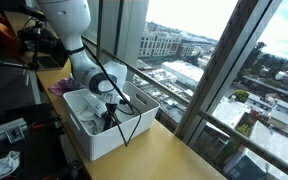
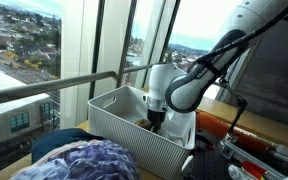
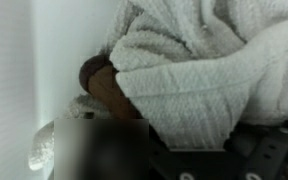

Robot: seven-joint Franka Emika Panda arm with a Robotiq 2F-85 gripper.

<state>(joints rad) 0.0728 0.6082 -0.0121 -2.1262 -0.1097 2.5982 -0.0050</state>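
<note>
A white slatted bin stands on a wooden table by the window, and is also seen as the bin. My gripper reaches down inside it, seen again as the gripper. In the wrist view a thick white towel fills most of the picture and lies between the dark, blurred fingers of the gripper. A brown object shows under the towel's left edge. The frames do not show how tightly the jaws press the towel.
A purple cloth lies on the table beside the bin, close to the camera as the purple cloth. The window rail runs right behind the bin. Cables and an orange item sit by the arm's base. The wooden tabletop extends beyond the bin.
</note>
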